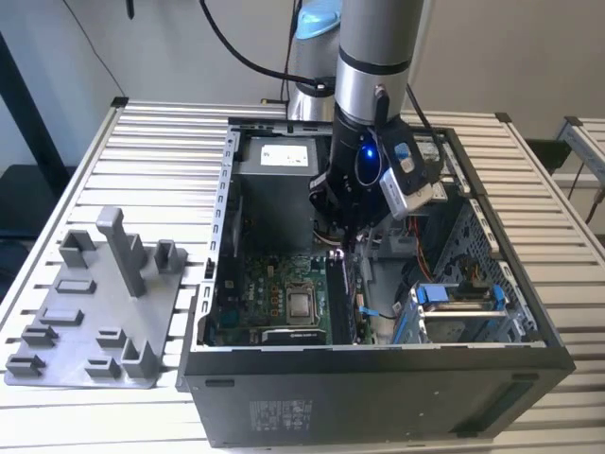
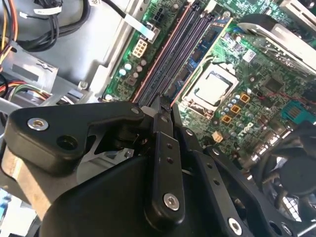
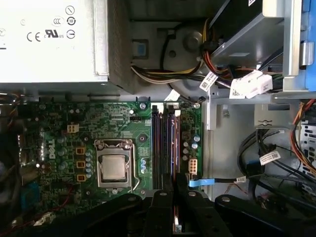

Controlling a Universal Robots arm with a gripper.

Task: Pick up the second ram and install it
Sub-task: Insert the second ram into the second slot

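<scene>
The second ram (image 3: pixel 173 163) is a thin dark strip held on its edge between the fingers of the gripper (image 3: pixel 174 190), low inside the open computer case (image 1: pixel 378 364). The gripper is closed on the second ram, with one finger on each flat side. In the first wrist view the strip runs straight out from the gripper, over the long black slots (image 3: pixel 160 148) on the green board (image 3: pixel 64 148). Its long side points the same way as the slots, so the two are lined up end to end. The slots sit just beside the silver chip (image 3: pixel 114 167), between it and the grey metal wall of the case. In the second wrist view the gripper (image 2: pixel 160 111) sits right at the near end of the slots (image 2: pixel 173 54). I cannot tell if the strip is touching a slot or is just above it. In the exterior view the arm reaches down into the middle of the case, and the grey holder blocks (image 1: pixel 99 312) lie well apart on the tabletop (image 1: pixel 161 142), on the exterior view's left
</scene>
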